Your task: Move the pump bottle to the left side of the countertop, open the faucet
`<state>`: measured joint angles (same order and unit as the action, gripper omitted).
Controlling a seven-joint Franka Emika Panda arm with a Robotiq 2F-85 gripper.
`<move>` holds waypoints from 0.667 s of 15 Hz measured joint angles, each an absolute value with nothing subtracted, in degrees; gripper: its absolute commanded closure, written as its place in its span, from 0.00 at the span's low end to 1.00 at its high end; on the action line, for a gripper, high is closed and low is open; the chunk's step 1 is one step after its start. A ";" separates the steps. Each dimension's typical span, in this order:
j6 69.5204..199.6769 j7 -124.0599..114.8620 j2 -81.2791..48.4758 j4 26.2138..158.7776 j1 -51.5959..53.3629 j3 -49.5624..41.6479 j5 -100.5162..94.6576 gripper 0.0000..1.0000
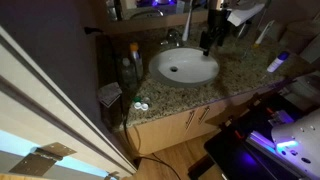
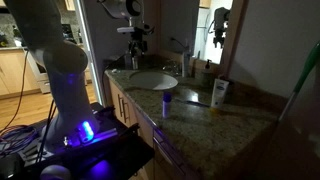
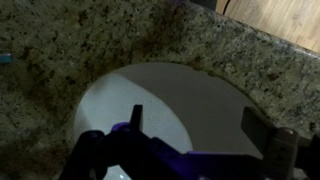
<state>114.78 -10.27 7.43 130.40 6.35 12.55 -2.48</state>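
Note:
My gripper (image 1: pixel 207 42) is open and empty, hanging above the far side of the white basin (image 1: pixel 185 67) set in the speckled granite countertop (image 1: pixel 245 70). In the wrist view both fingers (image 3: pixel 200 125) frame bare basin (image 3: pixel 160 100). The silver faucet (image 1: pixel 172 38) stands behind the basin, beside the gripper and apart from it; it also shows in an exterior view (image 2: pixel 180 50). The small pump bottle (image 1: pixel 124 67) stands at the counter's end beyond the basin, next to a taller clear bottle with an orange cap (image 1: pixel 133 58). It also shows in an exterior view (image 2: pixel 189 68).
A white tube (image 2: pixel 220 93) and a small blue-capped item (image 2: pixel 167 102) lie on the counter on the near side in that view. Small round items (image 1: pixel 140 105) sit at the counter's front corner. A mirror and wall back the counter.

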 measured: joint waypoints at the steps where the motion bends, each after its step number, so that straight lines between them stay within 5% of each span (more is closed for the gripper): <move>1: 114.78 -10.27 7.43 130.40 6.35 12.55 -2.48 0.00; 10: 117.51 -23.04 5.98 128.00 5.51 10.24 -3.09 0.00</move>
